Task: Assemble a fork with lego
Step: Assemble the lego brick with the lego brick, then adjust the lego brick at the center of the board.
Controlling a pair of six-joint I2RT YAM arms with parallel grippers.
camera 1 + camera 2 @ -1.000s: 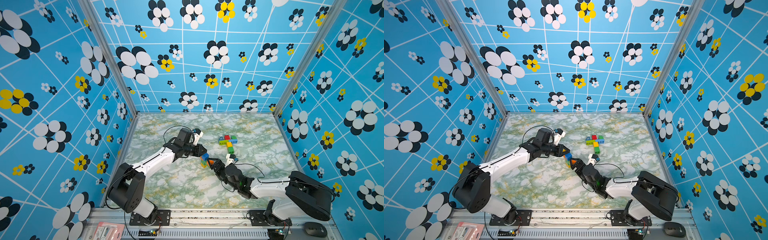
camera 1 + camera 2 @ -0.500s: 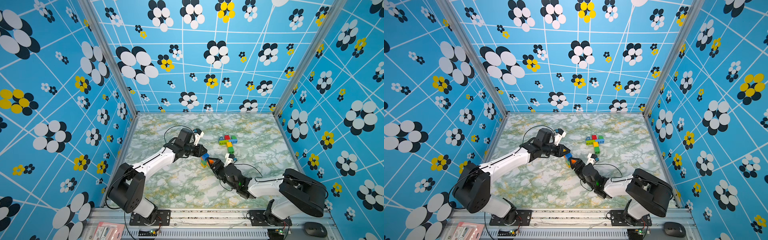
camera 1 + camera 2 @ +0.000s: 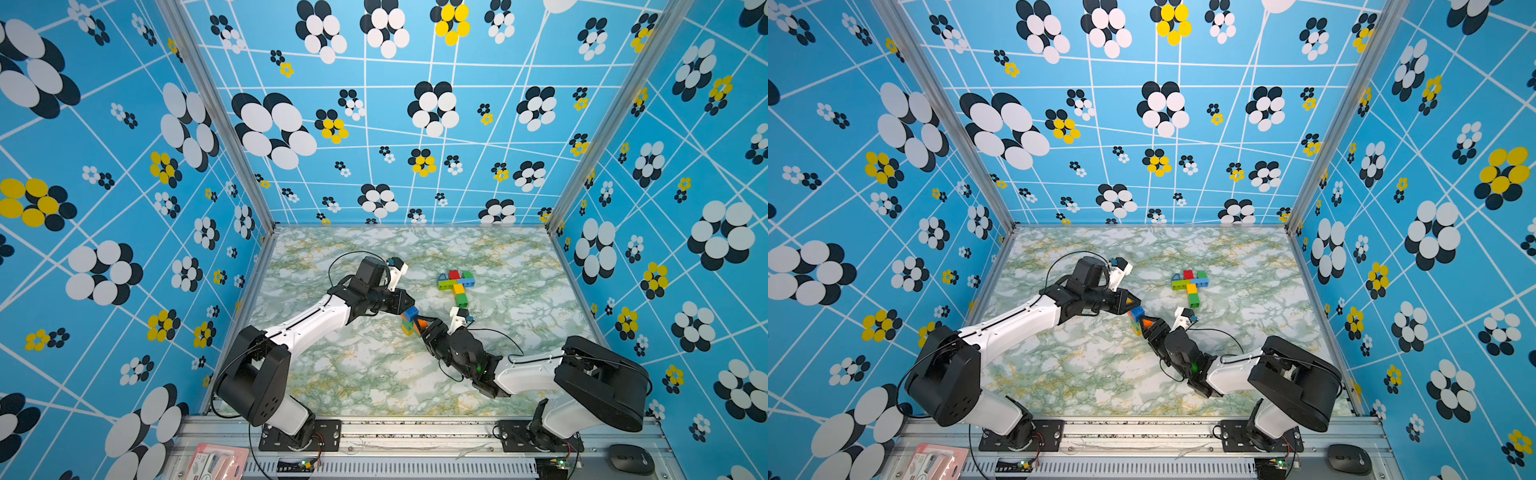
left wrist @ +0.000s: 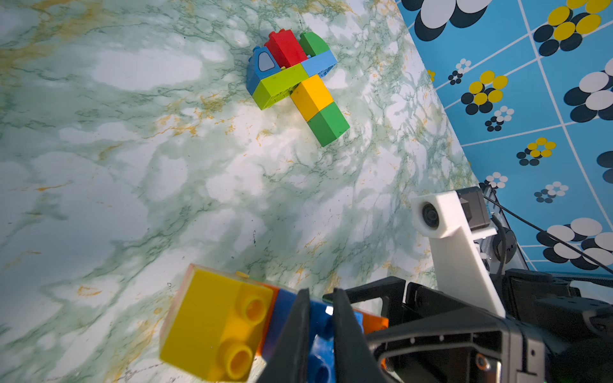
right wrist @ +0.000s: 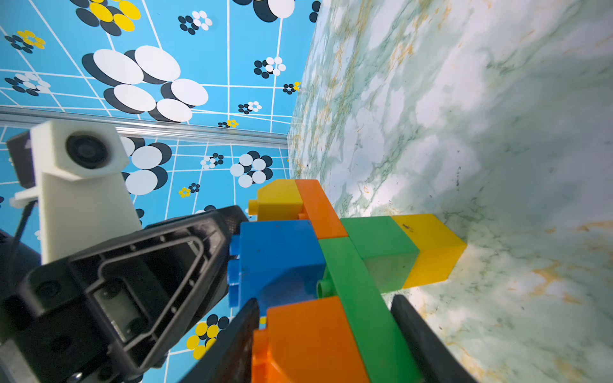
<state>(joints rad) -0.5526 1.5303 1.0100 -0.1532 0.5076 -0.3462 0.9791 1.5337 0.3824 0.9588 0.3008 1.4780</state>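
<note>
- Blue walls printed with black, white and yellow flowers box in a green-veined, marble-patterned tabletop [image 3: 374, 374].
- Lying flat on it is a T-shaped piece of chunky plastic lego [image 3: 456, 286]. Red, dark green and blue bricks sit along a lime and blue crossbar, and a yellow and a green brick form the stem. Nothing touches it.
- Near the foot of that stem, on the robot's side of it, a smaller cluster of blue, yellow, orange and green lego bricks [image 3: 410, 322] sits between the two arms. Its yellow end is down by the tabletop; I cannot tell whether it rests there.
- The left gripper [image 4: 320, 318] reaches in from the side away from the T-shaped piece and is clenched on the cluster's blue brick.
- The right gripper [image 5: 324, 300], on the side nearer the stem's foot, has its jaws on either side of the cluster's orange and green end. I cannot tell whether they are pressing yet.
- To my eye these bricks are light, rigid and smooth-sided. The press-fit joints could pop apart under a twist, so flat opposite faces make the safest hold.
</note>
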